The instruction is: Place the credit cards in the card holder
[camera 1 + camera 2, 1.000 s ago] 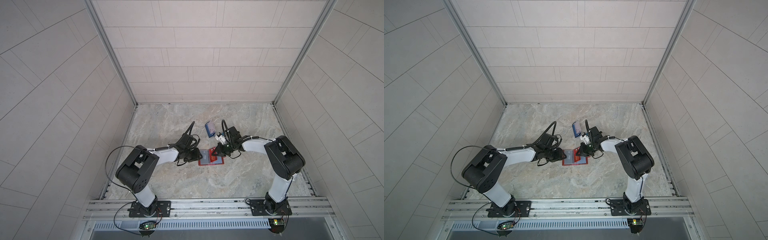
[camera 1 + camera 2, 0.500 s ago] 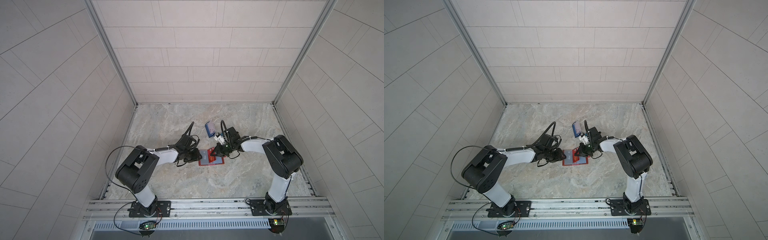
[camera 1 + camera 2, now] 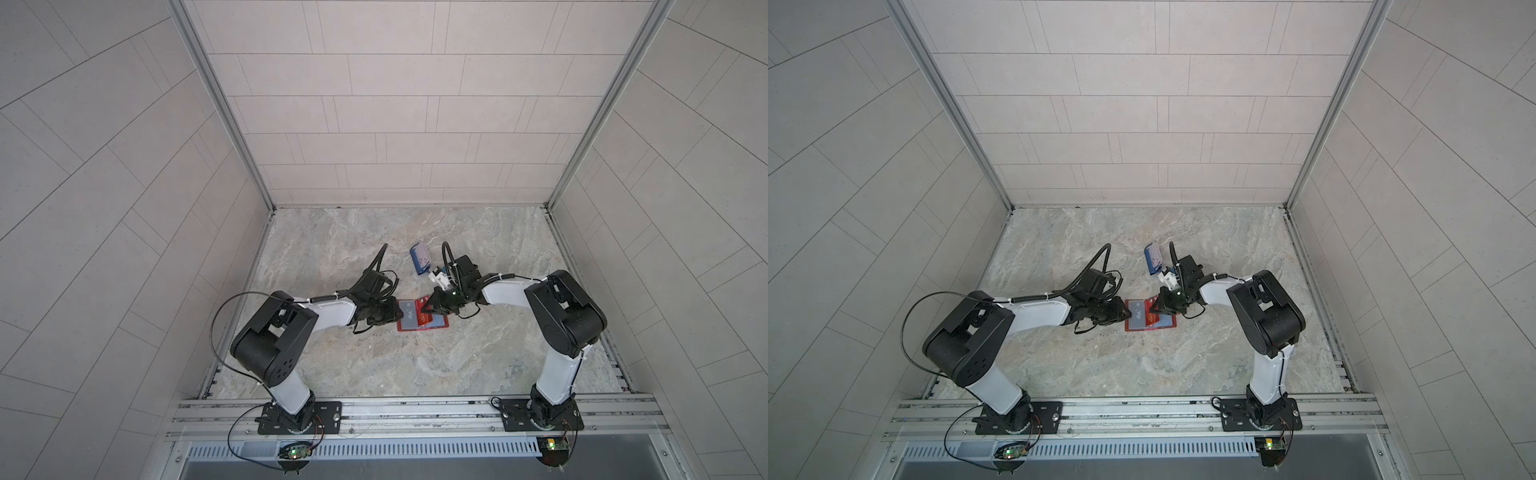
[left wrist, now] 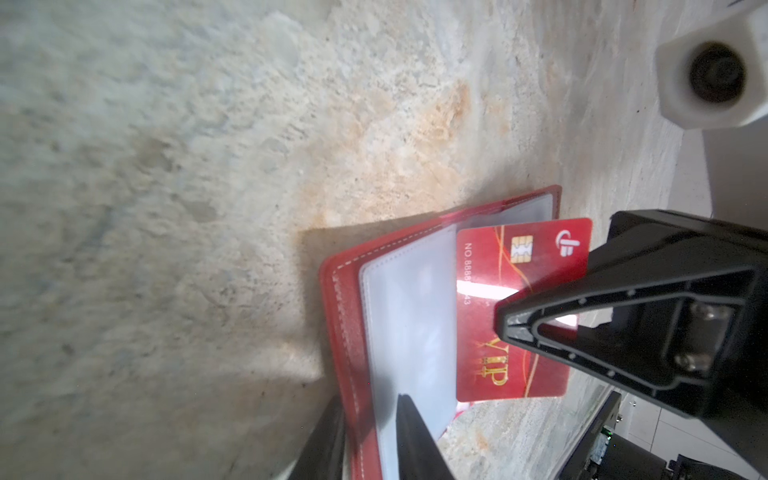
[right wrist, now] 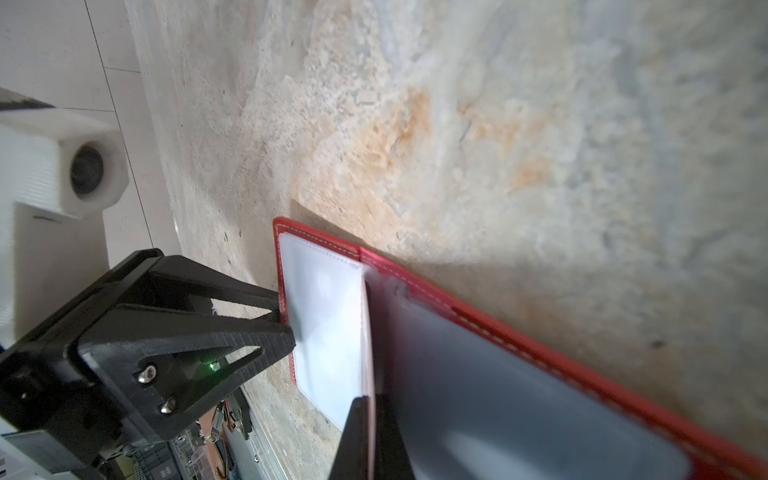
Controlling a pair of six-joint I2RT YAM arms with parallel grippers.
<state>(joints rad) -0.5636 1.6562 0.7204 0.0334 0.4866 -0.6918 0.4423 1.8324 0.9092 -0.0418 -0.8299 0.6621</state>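
Red VIP card (image 4: 519,291): mid-frame in both top views, pinched by right gripper (image 3: 426,311); long edge meets clear sleeve (image 4: 411,316) of card holder (image 4: 345,299), leftward. Left gripper (image 5: 286,320) straddles holder's left edge; clamping unclear.

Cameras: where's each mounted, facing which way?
Top views: high above the front rail, looking down; left arm, right arm whole, card holder between left gripper and right gripper.
Left wrist: on left arm, facing the card holder; own fingertips, plus right gripper holding the red card.
Right wrist: on right arm, facing the left gripper; own fingertips pinch the card edge-on.
Shared: both wrist views show the card holder and the opposite wrist camera.
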